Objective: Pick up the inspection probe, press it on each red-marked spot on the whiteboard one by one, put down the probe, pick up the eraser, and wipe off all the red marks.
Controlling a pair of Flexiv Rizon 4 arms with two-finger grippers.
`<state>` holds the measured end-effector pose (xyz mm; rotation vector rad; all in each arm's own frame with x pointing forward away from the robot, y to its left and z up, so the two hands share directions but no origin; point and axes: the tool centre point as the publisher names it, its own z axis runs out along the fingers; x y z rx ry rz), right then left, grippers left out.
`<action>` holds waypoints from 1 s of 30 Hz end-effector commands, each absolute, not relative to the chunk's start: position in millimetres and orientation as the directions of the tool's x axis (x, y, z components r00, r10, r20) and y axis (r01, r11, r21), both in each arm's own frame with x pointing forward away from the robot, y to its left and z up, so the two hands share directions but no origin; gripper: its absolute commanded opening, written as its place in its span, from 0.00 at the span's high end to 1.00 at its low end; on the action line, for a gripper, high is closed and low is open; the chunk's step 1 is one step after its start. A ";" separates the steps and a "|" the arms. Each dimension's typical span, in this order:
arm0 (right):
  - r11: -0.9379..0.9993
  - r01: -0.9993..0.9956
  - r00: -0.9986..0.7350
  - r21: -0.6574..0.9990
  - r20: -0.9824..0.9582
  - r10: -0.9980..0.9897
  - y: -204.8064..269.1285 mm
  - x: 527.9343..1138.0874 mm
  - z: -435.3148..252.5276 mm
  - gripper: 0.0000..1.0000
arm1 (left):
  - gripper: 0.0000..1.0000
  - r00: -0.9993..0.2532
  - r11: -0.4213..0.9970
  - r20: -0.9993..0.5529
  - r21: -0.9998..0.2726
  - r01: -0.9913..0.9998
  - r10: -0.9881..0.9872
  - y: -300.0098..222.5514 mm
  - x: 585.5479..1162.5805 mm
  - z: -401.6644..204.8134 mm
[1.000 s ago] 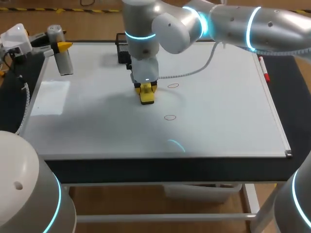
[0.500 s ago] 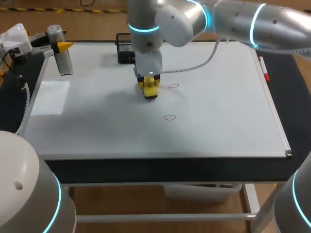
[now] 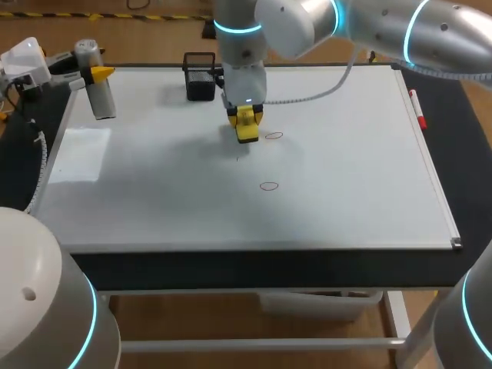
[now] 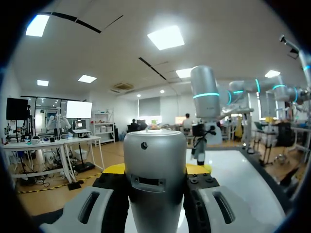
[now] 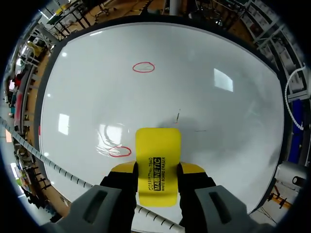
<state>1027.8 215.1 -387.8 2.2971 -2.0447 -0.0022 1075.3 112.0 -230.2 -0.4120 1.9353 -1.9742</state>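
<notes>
My right gripper (image 3: 246,121) is shut on the yellow eraser (image 3: 247,129), held low over the whiteboard (image 3: 346,169) just left of a red oval mark (image 3: 274,136). A second red oval (image 3: 268,186) lies nearer the front, and a faint short stroke (image 3: 237,158) sits to the left of them. In the right wrist view the eraser (image 5: 156,162) sticks out between the fingers of the right gripper (image 5: 158,170), one oval (image 5: 119,152) beside it and the other oval (image 5: 143,67) ahead. My left gripper (image 3: 94,77) stands at the board's far left corner, shut on the silver probe (image 3: 101,96), which fills the left wrist view (image 4: 155,179).
A black mesh holder (image 3: 200,77) stands at the board's far edge, just left of the right arm. A red marker (image 3: 417,109) lies along the board's right edge. The board's front and right parts carry nothing else.
My right arm has carried the eraser away from me and to the right, toward the farther red oval. The left arm and probe have not moved.
</notes>
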 end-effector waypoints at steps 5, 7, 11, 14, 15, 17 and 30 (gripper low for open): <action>-0.041 -0.998 0.042 0.042 0.026 -0.999 166.8 1047.6 -377.0 1.00 | 1.00 -0.898 -0.009 -0.034 -0.999 0.042 -0.440 111.5 1074.9 -229.0; -0.019 -0.999 0.020 0.041 0.023 -1.000 154.1 1051.4 -376.5 1.00 | 1.00 -0.898 -0.009 -0.034 -0.999 0.042 -0.440 111.5 1074.9 -229.0; 0.016 -0.999 -0.015 0.048 0.021 -1.000 127.6 1058.1 -376.4 1.00 | 1.00 -0.898 -0.009 -0.034 -0.999 0.042 -0.440 111.5 1074.9 -229.0; 0.049 -0.998 -0.048 0.049 0.027 -0.998 107.0 1062.0 -375.9 1.00 | 1.00 -0.898 -0.009 -0.034 -0.999 0.042 -0.440 111.5 1074.9 -229.0; 0.061 -0.997 -0.060 0.049 0.029 -0.998 100.7 1062.7 -375.2 1.00 | 1.00 -0.898 -0.009 -0.034 -0.999 0.042 -0.440 111.5 1074.9 -229.0; 0.088 -0.995 -0.086 0.046 0.033 -0.996 86.6 1065.4 -373.7 1.00 | 1.00 -0.898 -0.009 -0.034 -0.999 0.042 -0.440 111.5 1074.9 -229.0; 0.249 -0.968 -0.248 0.028 0.029 -0.968 -5.5 1071.4 -363.6 1.00 | 1.00 -0.898 -0.009 -0.034 -0.999 0.042 -0.440 111.5 1074.9 -229.0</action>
